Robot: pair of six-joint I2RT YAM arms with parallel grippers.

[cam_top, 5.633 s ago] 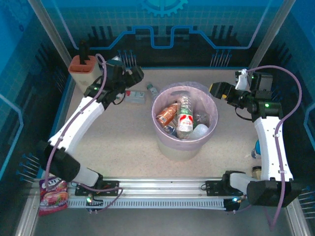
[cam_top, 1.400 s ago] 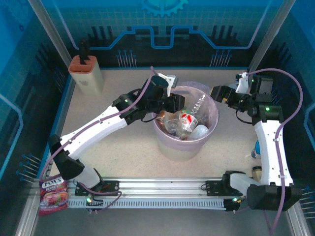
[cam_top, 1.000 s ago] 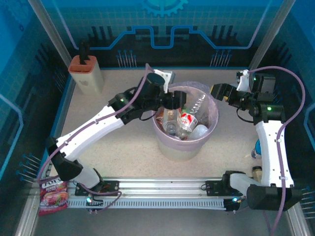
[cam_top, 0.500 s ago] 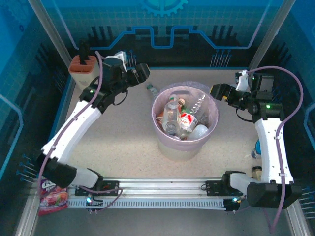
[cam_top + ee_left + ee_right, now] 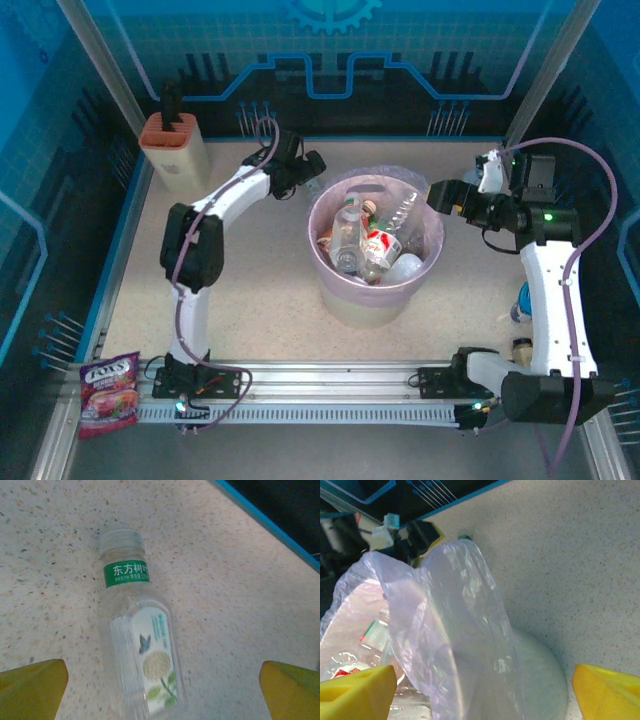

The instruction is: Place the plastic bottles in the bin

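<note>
Nearest me, the bin (image 5: 365, 300) sits mid-table with its pink liner (image 5: 445, 605) draped over the rim and a heap of plastic bottles (image 5: 375, 245) lying inside. My right claw (image 5: 438, 195) hangs released just off the bin's right rim, grasping nothing (parked there, I reckon, to leave the other arm room). Beyond the bin's far-left rim my left claw (image 5: 305, 170) is spread wide. Its tips are still well above one clear bottle (image 5: 142, 650) lying flat on the table (image 5: 240, 580), neither tip touching it, placed to straddle it for the pinch.
</note>
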